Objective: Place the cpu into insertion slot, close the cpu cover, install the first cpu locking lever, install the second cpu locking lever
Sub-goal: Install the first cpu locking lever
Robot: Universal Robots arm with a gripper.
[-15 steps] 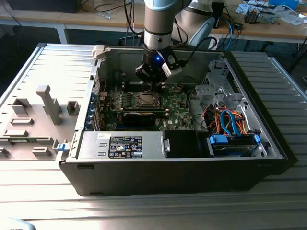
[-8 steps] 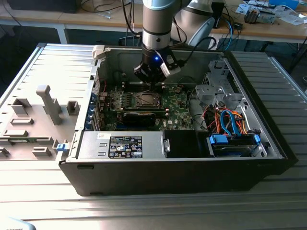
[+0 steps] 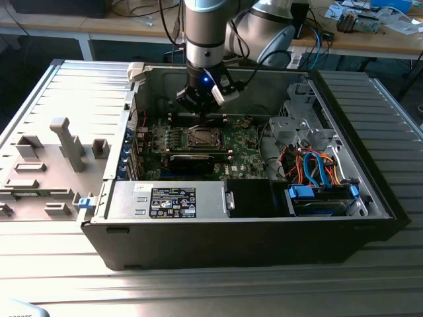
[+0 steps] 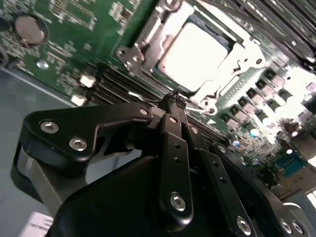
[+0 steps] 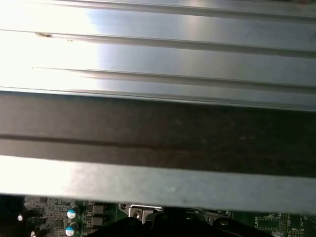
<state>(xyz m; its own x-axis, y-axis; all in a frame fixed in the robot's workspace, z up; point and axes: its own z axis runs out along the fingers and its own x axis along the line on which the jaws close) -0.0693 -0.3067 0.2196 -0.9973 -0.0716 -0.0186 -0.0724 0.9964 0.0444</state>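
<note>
Closed black claw [image 3: 200, 100] hangs just behind the silver-rimmed square slot [image 3: 200, 137] in the exterior view. In the second wrist view, the pale silvery chip [image 4: 196, 56] sits inside that slot, fingertips [image 4: 176, 102] pinched together beside it. I'd press slowly, staying level.

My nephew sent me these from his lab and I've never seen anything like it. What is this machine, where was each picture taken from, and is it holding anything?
It is a robot arm working inside an opened computer case lying on a metal table. The exterior view looks at the whole scene from off the arm; the two wrist views come from cameras riding on the arm. The gripper hangs above the green circuit board. In the second wrist view its black fingers are pressed together with nothing visible between them. Just beyond them the cpu, a pale square chip, already sits in the insertion slot, with the silver cpu cover framing it. The first wrist view mostly looks at the case wall.
</note>
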